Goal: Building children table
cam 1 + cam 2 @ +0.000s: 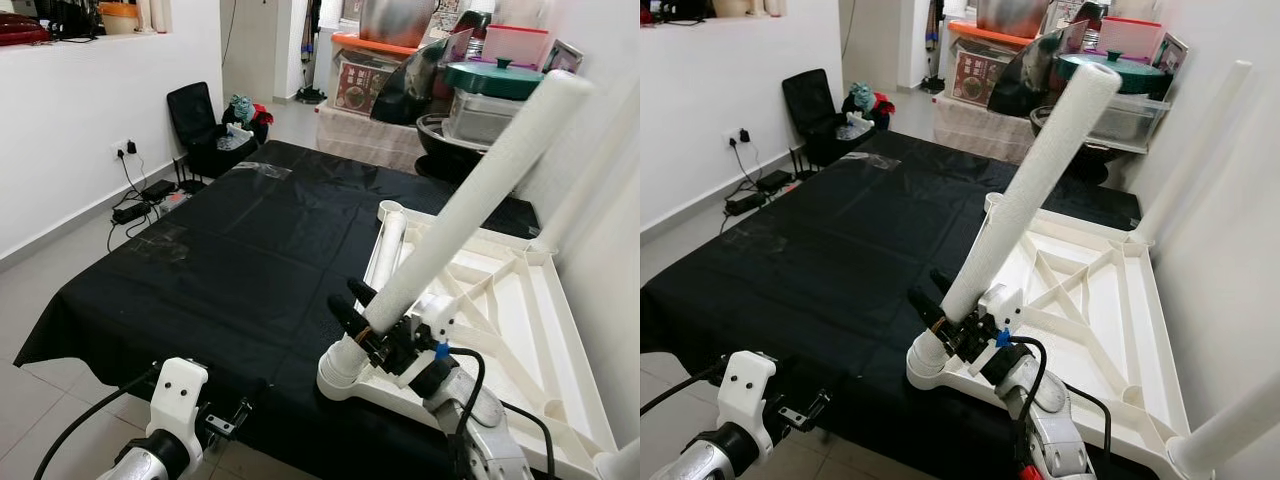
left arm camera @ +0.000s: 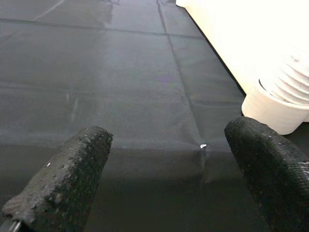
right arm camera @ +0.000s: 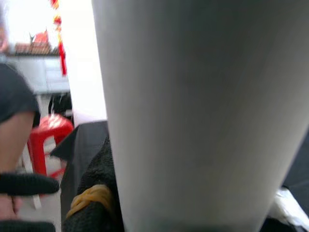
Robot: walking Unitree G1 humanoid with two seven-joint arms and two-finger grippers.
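The white table top (image 1: 560,330) lies upside down on the black cloth (image 1: 230,260). My right gripper (image 1: 372,322) is shut on a long white table leg (image 1: 480,190) near its lower end. The leg leans up and to the right, and its foot sits in the near-left corner socket (image 1: 340,372). In the right wrist view the leg (image 3: 193,111) is pressed against a black finger (image 3: 96,193). A second leg (image 1: 388,245) lies flat along the top's left edge. Other legs (image 1: 1200,150) stand at the right corners. My left gripper (image 2: 169,137) hovers open over the cloth, left of the socket.
A black chair (image 1: 205,125) stands beyond the cloth's far left corner. A power strip with cables (image 1: 140,205) lies on the floor by the left wall. Boxes and pots (image 1: 480,90) are stacked behind. A white wall closes the right side. A red stool (image 3: 48,135) stands nearby.
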